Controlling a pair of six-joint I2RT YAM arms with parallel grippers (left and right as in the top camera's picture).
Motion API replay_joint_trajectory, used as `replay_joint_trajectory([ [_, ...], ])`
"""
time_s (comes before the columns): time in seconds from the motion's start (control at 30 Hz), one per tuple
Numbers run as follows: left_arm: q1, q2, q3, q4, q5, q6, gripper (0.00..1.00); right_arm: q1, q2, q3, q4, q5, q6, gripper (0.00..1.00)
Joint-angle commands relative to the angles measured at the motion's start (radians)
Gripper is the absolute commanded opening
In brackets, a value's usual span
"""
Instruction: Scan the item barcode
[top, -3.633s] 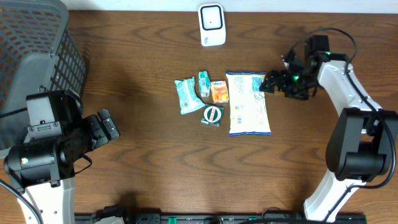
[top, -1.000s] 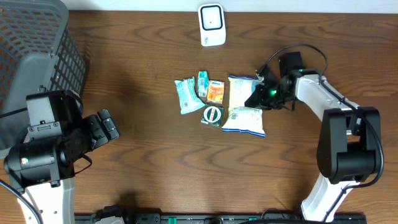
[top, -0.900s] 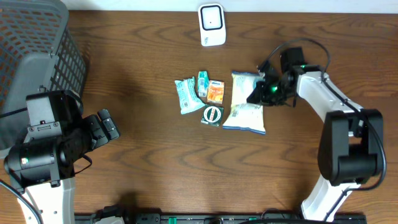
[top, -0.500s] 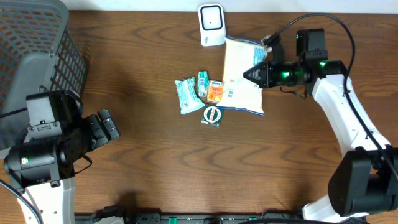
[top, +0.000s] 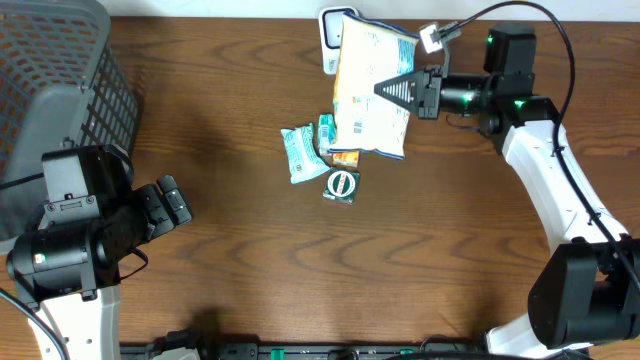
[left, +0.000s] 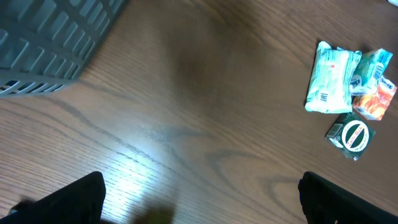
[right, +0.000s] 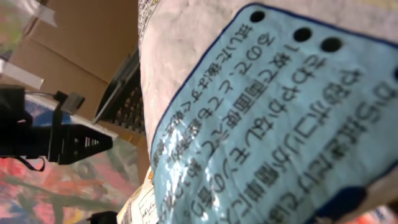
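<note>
— Where is the item?
— The large white bag of cleaning wipes with blue print (top: 368, 92) sits at upper centre of the overhead view. The right jaws are shut on its right edge. It seems to hang clear of the brown wooden counter (top: 250, 270), though from above I can't be sure.
— What stands in the way?
— The bag covers most of the small white scanner (top: 327, 45) at the top edge and overlaps the orange packet (top: 345, 158). Just beside lie a pale green wrapper (top: 298, 153), a small green sachet (top: 327, 133) and a square green-and-white packet (top: 341, 185).
— And the other side?
— The left jaws are at lower left, below the grey mesh basket (top: 60, 70), well apart, standing wide and holding nothing.
</note>
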Motion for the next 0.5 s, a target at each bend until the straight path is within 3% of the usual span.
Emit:
replay_joint_trajectory([
  [0.0,0.005,0.000,-0.003,0.000,-0.016,-0.010,0.98,0.033,-0.023,0.021,0.039,-0.055,0.039,0.01],
  [0.47,0.005,0.000,-0.003,0.000,-0.016,-0.009,0.98,0.095,-0.106,0.021,0.052,0.077,0.039,0.01],
])
